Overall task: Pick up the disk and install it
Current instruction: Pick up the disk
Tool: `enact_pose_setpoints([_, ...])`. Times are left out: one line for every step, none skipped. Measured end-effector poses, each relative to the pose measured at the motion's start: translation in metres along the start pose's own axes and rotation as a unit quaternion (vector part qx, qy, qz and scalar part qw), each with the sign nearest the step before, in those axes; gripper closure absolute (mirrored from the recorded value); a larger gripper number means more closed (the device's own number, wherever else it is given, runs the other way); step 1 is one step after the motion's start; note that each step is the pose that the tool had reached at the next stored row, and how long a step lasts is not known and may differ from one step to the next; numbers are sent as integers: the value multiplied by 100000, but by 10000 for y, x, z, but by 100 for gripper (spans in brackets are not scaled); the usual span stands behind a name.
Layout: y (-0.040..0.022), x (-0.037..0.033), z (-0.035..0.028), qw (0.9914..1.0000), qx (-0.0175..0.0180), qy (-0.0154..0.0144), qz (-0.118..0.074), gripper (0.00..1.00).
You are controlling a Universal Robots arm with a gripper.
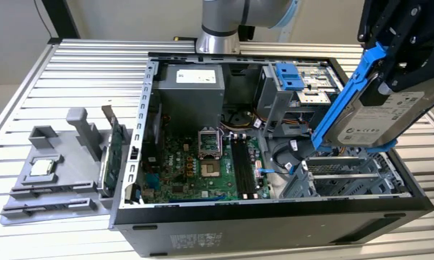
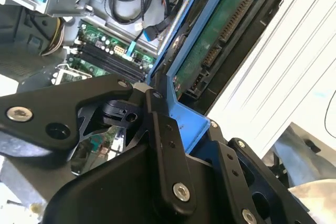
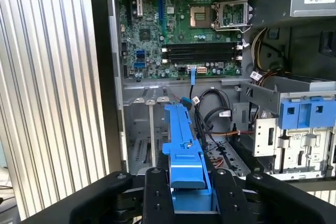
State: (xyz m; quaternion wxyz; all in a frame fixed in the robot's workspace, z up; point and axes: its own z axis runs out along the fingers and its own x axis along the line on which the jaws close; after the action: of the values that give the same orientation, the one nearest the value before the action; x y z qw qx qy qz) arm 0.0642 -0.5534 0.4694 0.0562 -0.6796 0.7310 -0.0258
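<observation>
Above the open computer case [image 1: 275, 225], at the exterior view's right, the black jaws are clamped on the disk [image 1: 390, 116]. They hold it in the air, clear of the case and tilted steeply on edge. Its silver-grey metal face carries a white printed label, and blue plastic rails frame its long sides. In the second wrist view its other face shows a green circuit board with rows of connector pins. In the first wrist view one blue rail runs straight out from between the two black fingers [image 3: 157, 195].

Beneath the disk lie the case's grey metal bays and a tangle of black cables [image 1: 283, 151]. Next comes the green motherboard [image 1: 191, 168] with its processor socket [image 1: 210, 145], then a drive cage with a blue latch [image 1: 289, 76] and the grey power supply [image 1: 191, 81]. Beside the case, toward the exterior view's left, a grey holder [image 1: 61, 162] rests on the slatted metal table [image 1: 29, 76] and carries a small square silver chip [image 1: 44, 167].
</observation>
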Motion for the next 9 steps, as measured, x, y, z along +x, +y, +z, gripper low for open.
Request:
enact_pose_setpoints([-10, 15, 6, 100000, -1, 1, -4, 100])
enact_pose_setpoints([-18, 32, 13, 100000, 0, -3, -4, 100])
enact_pose_setpoints([-22, 48, 20, 100000, 0, 0, -3, 100])
enact_pose_setpoints([-22, 62, 29, 100000, 0, -2, -1, 100])
enact_pose_setpoints([-22, 75, 36, 100000, 0, -3, 3, 100])
enact_pose_setpoints([-23, 88, 43, 100000, 0, -1, 0, 100])
enact_pose_setpoints([-23, 100, 50, 100000, -2, 2, -12, 100])
enact_pose_setpoints([-23, 109, 57, 100000, -2, -3, -26, 100])
enact_pose_setpoints([-23, 118, 66, 100000, -1, -5, -41, 100])
